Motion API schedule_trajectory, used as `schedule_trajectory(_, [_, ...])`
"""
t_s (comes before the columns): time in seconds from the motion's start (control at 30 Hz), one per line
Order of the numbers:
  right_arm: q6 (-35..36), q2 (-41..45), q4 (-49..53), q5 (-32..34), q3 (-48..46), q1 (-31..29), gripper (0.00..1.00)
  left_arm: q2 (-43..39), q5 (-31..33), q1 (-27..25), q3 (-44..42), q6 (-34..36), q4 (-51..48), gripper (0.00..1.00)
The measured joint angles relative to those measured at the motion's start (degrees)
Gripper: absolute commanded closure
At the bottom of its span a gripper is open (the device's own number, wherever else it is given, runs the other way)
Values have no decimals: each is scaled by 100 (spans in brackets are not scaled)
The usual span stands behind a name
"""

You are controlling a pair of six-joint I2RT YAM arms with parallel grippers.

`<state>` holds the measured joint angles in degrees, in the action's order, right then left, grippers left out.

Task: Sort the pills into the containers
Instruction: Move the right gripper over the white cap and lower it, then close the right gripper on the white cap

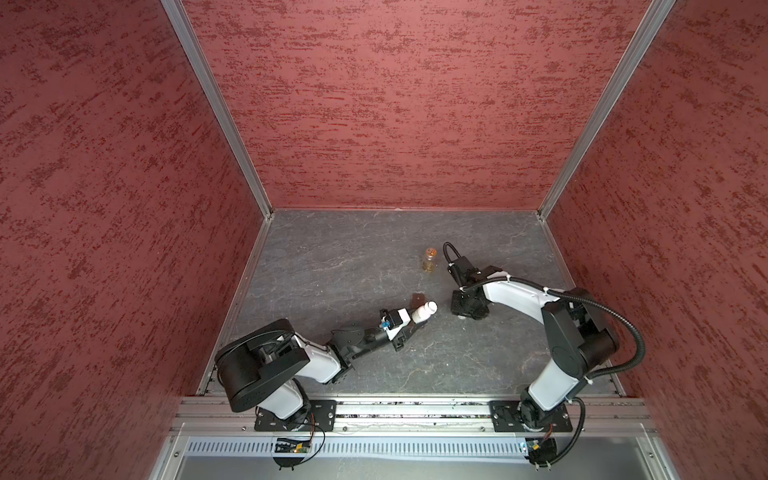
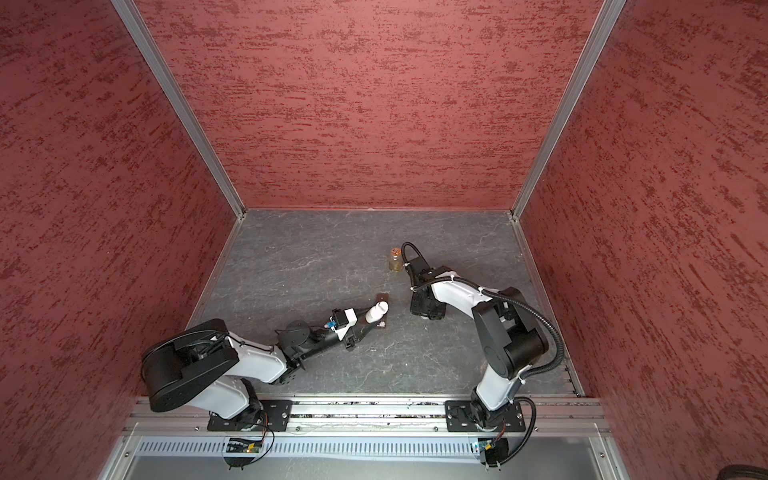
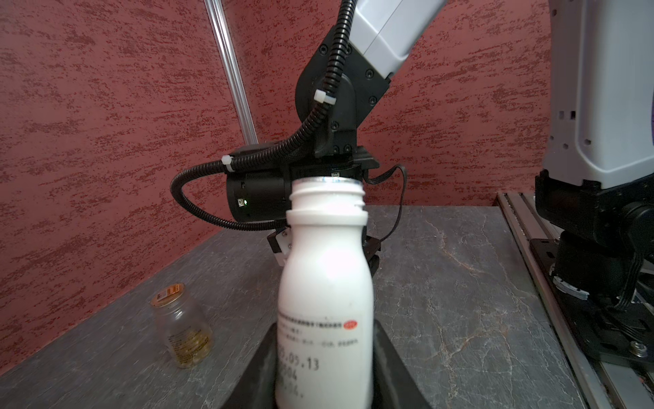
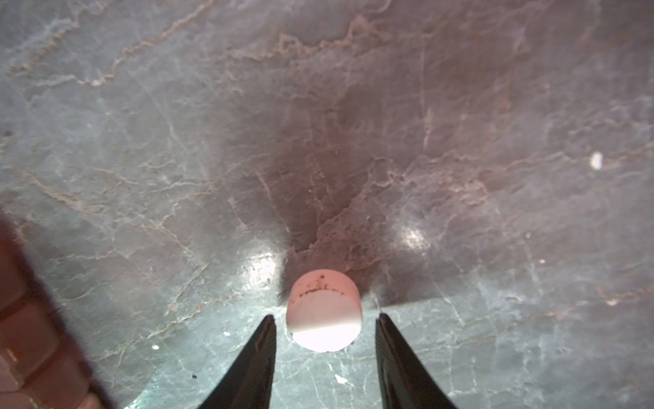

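Observation:
My left gripper [image 1: 411,320] [image 3: 325,324] is shut on a small white bottle [image 1: 426,312] [image 2: 376,311] [image 3: 325,301], uncapped and tilted over the containers. The containers [image 1: 417,298] [image 2: 382,297], a dark-brown strip box, lie mostly hidden under it; an end shows in the right wrist view [image 4: 28,336]. My right gripper [image 1: 465,313] [image 4: 326,316] points down at the table, open. A white round cap [image 4: 323,311] lies between its fingertips [image 4: 263,340], with a gap on each side. Yellow pills [image 3: 191,348] sit inside the amber bottle.
The clear amber bottle [image 1: 429,259] [image 2: 395,259] [image 3: 182,325] with an orange cap stands upright behind the right gripper. A small white speck [image 4: 596,160] and tiny white crumbs lie on the grey stone-patterned table [image 1: 332,270]. Red walls enclose three sides.

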<state>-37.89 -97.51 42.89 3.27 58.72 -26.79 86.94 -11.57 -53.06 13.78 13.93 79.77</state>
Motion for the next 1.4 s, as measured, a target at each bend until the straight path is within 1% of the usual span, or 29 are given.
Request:
schedule_trajectory(0.4, [48, -85, -4, 2, 98, 0, 62, 0, 0, 0, -59, 2, -2, 100])
schedule_trajectory(0.87, [87, -74, 4, 0, 101, 0, 69, 0, -2, 0, -61, 0, -2, 100])
schedule_trajectory(1.0, [92, 2, 15, 0, 111, -2, 75, -4, -2, -17, -61, 0, -2, 100])
schedule_trajectory(1.1, [92, 17, 28, -2, 109, -4, 76, -26, 0, -39, -61, 0, -4, 100])
schedule_trajectory(1.3, [92, 391, 157, 0, 111, -28, 77, -212, 11, -68, -90, -2, -11, 100])
schedule_trajectory(1.33, [92, 468, 190, 0, 111, -39, 74, -251, 11, -76, -96, -2, -17, 100])
schedule_trajectory(1.4, [90, 616, 262, 0, 111, -44, 63, -332, 24, -90, -116, -2, -44, 100])
